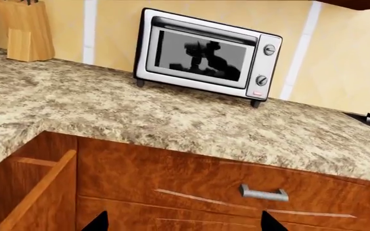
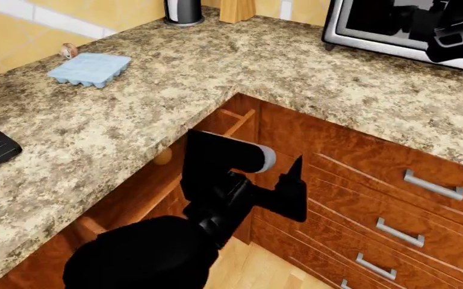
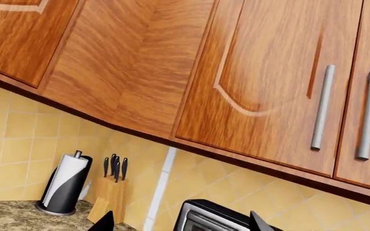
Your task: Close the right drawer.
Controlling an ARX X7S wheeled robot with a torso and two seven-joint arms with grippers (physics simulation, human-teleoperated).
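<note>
My black left arm (image 2: 215,198) hides most of the open reddish-brown wooden right drawer (image 2: 233,126). Both wrist views cut off my grippers' dark fingertips (image 1: 269,222). The silver toaster oven (image 3: 207,219) shows only its top in the right wrist view.

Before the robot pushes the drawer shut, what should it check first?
1. Reddish-brown wooden right drawer pulled out: ok, needs closing.
2. Left gripper open and empty: ok.
3. Left gripper touching the drawer: cannot tell.
4. Right gripper clear of the drawer, raised by the silver toaster oven: ok.
5. Nothing sticking out of the drawer: cannot tell, its inside is partly hidden.
</note>
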